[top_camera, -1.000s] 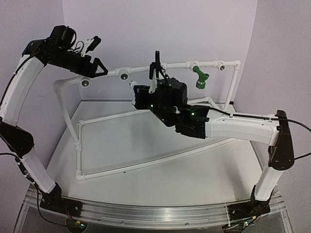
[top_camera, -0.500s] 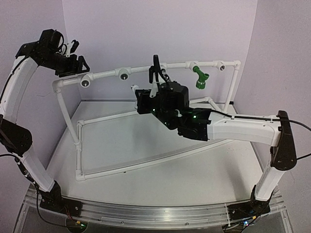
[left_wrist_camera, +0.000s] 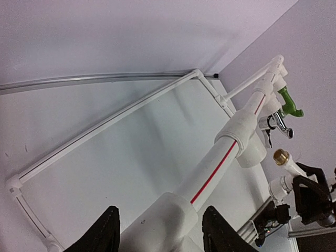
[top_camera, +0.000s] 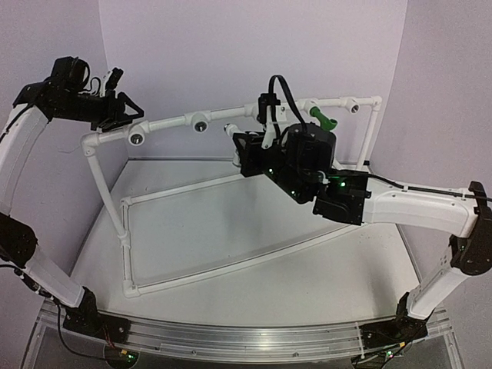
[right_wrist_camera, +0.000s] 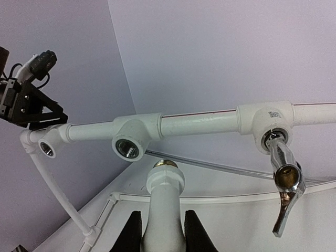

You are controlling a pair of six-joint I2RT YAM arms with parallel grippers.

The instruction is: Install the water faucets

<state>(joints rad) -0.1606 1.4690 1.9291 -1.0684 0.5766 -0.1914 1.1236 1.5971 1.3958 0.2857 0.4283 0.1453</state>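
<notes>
Two faucets sit in the top rail of the white pipe frame (right_wrist_camera: 199, 125): the chrome faucet (right_wrist_camera: 283, 173) hangs spout-down from a tee fitting, and the green faucet (top_camera: 323, 118) is just beyond it towards the rail's right end. Over to the right end effector (right_wrist_camera: 163, 215), which is clenched on the white faucet (right_wrist_camera: 165, 184) and holds it upright. Its brass threaded tip sits just below an open socket fitting (right_wrist_camera: 128, 147) on the rail, close but not in. Up at the rail's left corner, the left end effector (left_wrist_camera: 160, 210) is released, with its fingers (left_wrist_camera: 107, 233) spread either side of the leftmost tee fitting. Whether they touch the tee, I cannot tell. The frame's base stands on the pale bench (top_camera: 307, 284), well below both arms.
</notes>
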